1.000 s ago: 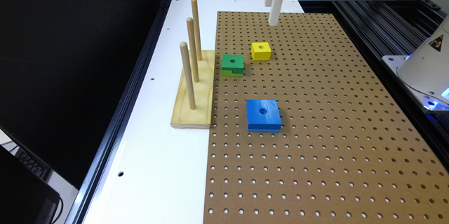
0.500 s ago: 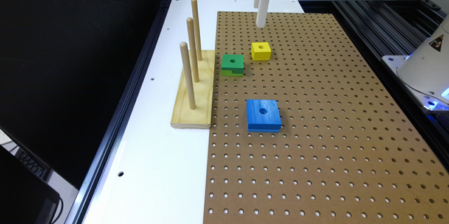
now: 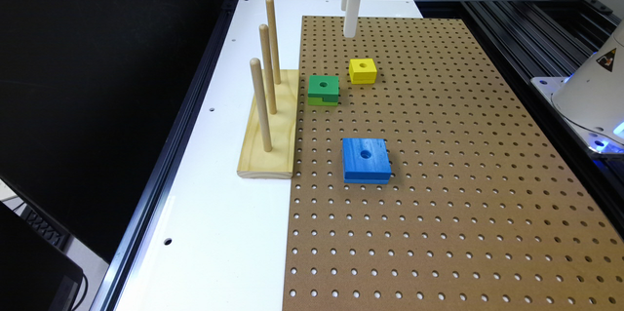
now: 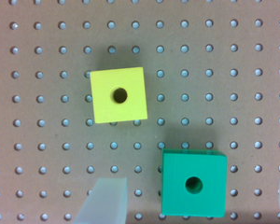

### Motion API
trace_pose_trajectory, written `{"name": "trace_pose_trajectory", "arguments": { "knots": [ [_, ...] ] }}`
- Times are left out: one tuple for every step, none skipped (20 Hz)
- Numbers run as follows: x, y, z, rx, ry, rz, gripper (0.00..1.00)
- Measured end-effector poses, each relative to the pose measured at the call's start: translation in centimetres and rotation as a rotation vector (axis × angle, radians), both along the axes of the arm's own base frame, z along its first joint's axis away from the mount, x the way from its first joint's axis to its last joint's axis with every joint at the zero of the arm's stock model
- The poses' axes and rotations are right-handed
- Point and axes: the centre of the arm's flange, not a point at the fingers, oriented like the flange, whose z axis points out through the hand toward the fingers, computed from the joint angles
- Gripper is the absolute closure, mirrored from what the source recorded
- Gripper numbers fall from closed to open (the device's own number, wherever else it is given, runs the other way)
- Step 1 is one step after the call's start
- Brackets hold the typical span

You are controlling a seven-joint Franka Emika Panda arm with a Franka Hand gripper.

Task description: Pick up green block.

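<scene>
The green block (image 3: pixel 323 87) lies flat on the brown pegboard (image 3: pixel 438 155), beside the wooden peg stand, its dark-green top with a round hole facing up and a lighter notched layer beneath. In the wrist view the green block (image 4: pixel 193 183) sits between my two pale fingers (image 4: pixel 106 201), which stand wide apart. My gripper (image 4: pixel 195 201) is open and holds nothing. In the exterior view the gripper (image 3: pixel 350 32) hangs well above the board, about level with the green block and toward the exterior view's right of the green block.
A small yellow block (image 3: pixel 362 70) (image 4: pixel 118 94) lies close to the green one. A larger flat blue block (image 3: pixel 365 159) rests nearer the camera. The wooden stand (image 3: pixel 270 126) carries three upright pegs. A white robot base (image 3: pixel 592 91) stands at the exterior view's right.
The gripper has moved toward the exterior view's left. The blocks have not moved.
</scene>
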Motion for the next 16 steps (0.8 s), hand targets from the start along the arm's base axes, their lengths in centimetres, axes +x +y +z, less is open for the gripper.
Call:
{"name": "trace_pose_trajectory", "arguments": {
  "knots": [
    [0.0, 0.0, 0.0, 0.0, 0.001, 0.0, 0.0],
    [0.0, 0.0, 0.0, 0.0, 0.001, 0.0, 0.0],
    [0.0, 0.0, 0.0, 0.0, 0.001, 0.0, 0.0],
    [0.0, 0.0, 0.0, 0.0, 0.001, 0.0, 0.0],
    [0.0, 0.0, -0.1, 0.0, 0.001, 0.0, 0.0],
    [0.0, 0.0, -0.2, 0.0, 0.003, 0.0, 0.0],
    [0.0, 0.0, -0.4, 0.001, 0.008, 0.0, 0.0],
    [0.0, 0.0, -0.8, 0.002, 0.014, 0.0, 0.0],
    [0.1, 0.0, -1.4, 0.002, 0.018, 0.0, 0.0],
    [0.2, 0.0, -2.0, 0.003, 0.019, 0.0, 0.0],
    [0.3, 0.0, -2.7, 0.003, 0.019, 0.0, 0.0],
    [0.5, 0.0, -3.3, 0.003, 0.018, 0.001, 0.0],
    [0.5, 0.0, -3.8, 0.003, 0.018, 0.001, 0.0],
    [0.6, -0.1, -4.2, 0.003, 0.017, 0.001, 0.0],
    [0.6, -0.1, -4.3, 0.003, 0.017, 0.001, 0.0],
    [0.7, -0.1, -4.3, 0.003, 0.017, 0.001, 0.0]
  ]
}}
